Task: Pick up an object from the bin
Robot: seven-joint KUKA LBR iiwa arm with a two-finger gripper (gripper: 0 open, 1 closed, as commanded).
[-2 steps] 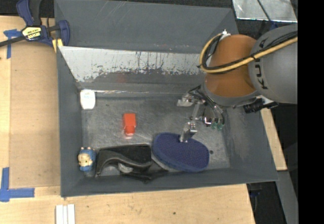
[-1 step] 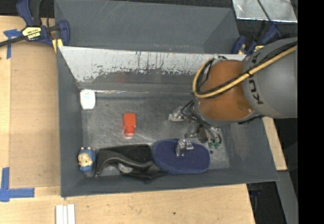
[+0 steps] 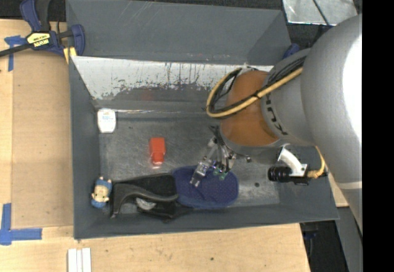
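Grey metal bin [image 3: 83, 160]: your tool [image 3: 208, 173] hangs over the rumpled dark blue cloth [image 3: 217, 194] at the floor's 5 o'clock, with a black shoe [image 3: 148, 191] touching it at 9 o'clock. You cannot tell the tool's width.

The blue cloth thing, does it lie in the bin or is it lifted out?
In the bin. The blue cloth thing lies on the bin floor by the black thing, with the gripper over it.

white tub [image 3: 106, 120]: left rear, standing alone
red bottle [image 3: 157, 149]: right of the white tub, apart, lying down
toy figure [image 3: 100, 192]: front left corner, just beside the black object
black object [image 3: 146, 196]: front, lying lengthwise
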